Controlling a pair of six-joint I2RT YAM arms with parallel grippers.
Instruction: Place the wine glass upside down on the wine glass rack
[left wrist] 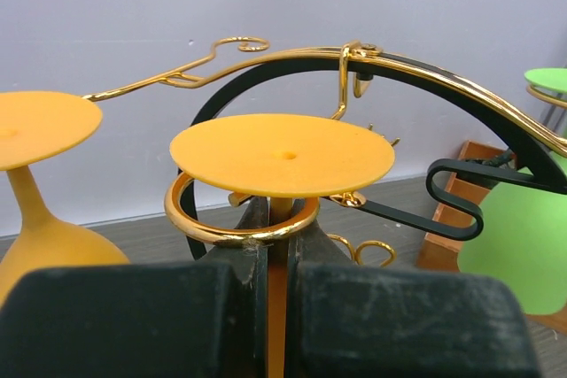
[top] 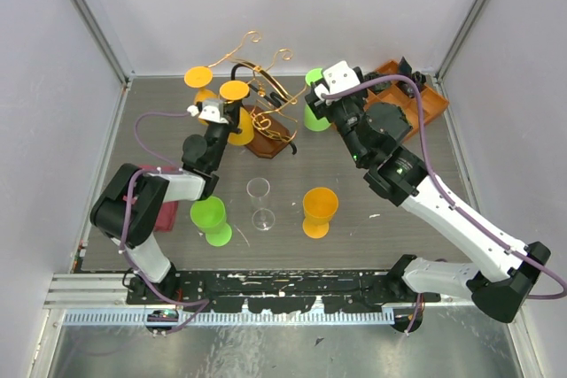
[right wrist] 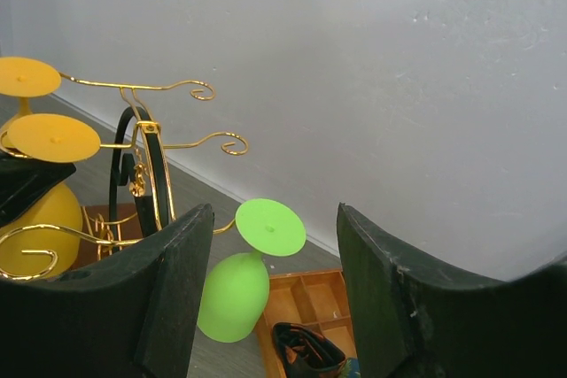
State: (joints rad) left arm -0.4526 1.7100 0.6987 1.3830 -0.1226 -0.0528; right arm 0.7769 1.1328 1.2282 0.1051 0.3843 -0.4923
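We are gripping an upturned orange glass [left wrist: 282,155] by its stem in the left claw [left wrist: 276,258], its foot sitting just above the fingers [left wrist: 133,316], over a ring of the rack [left wrist: 213,233]; only release is remaining, we judge. The right claw [right wrist: 275,245] is hanging open.

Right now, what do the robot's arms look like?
The left arm and right arm are white tubes with chunky black joints. Each trails a purple cable. Their fingers are thick, black and blocky.
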